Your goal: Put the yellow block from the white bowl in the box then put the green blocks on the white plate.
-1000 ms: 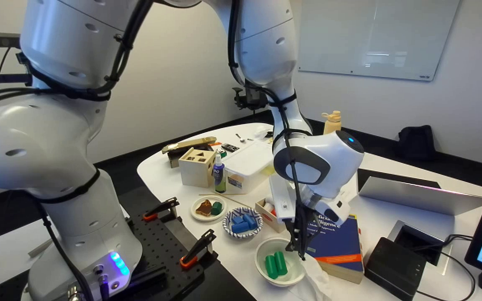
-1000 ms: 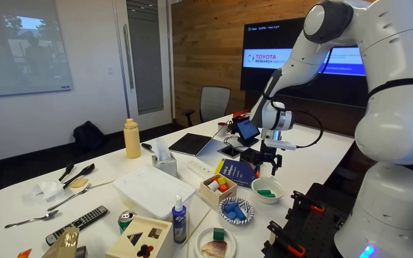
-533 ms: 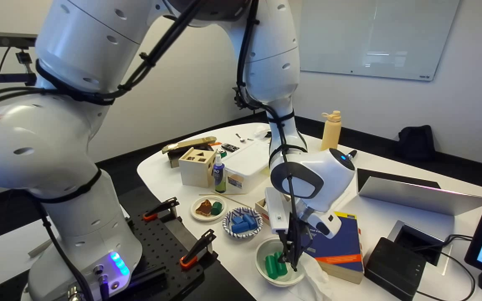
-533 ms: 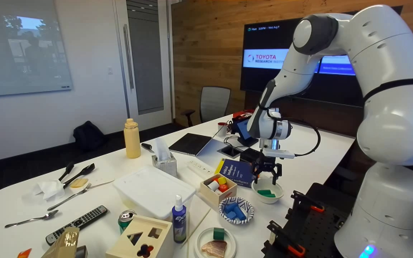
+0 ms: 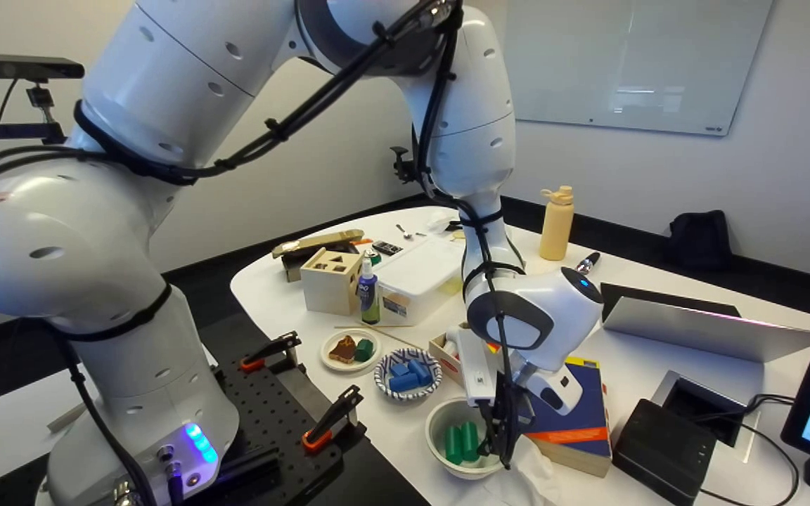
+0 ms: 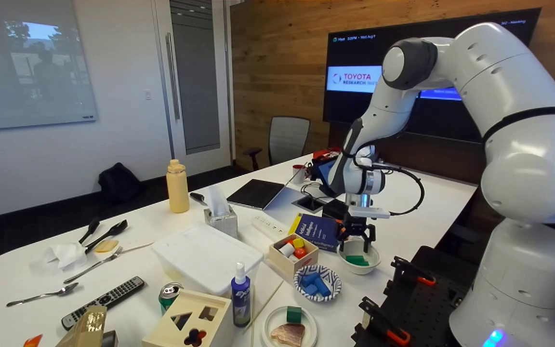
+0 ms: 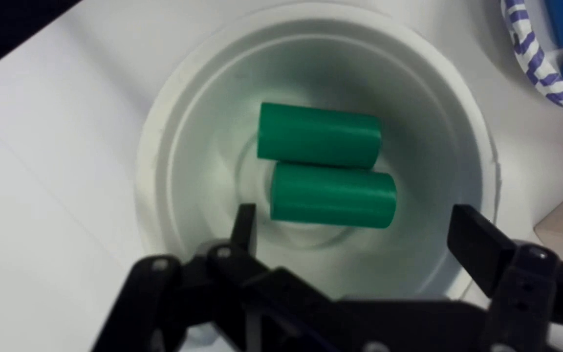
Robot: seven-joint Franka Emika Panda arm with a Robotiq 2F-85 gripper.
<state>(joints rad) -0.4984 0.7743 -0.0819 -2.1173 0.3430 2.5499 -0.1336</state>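
Hand (image 7: 352, 220) across the bottom of the wrist view, fingers (image 7: 477, 244) well apart! Below it stretches the white bench (image 6: 436, 212). Lower middle in an exterior view sits the wooden box (image 6: 281, 265), the white bowl (image 6: 374, 258) to its right with the hand close at its rim, the white plate (image 6: 308, 319) down at the bottom. Mid-frame in the wrist view, two green blocks (image 7: 333, 195) lie side by side in that bowl; one more green block (image 6: 294, 315) is on the plate. And tiniest, the yellow block (image 6: 298, 243), in the box!

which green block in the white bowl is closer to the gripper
The lower green block in the wrist view; the upper green block lies farther from the gripper.
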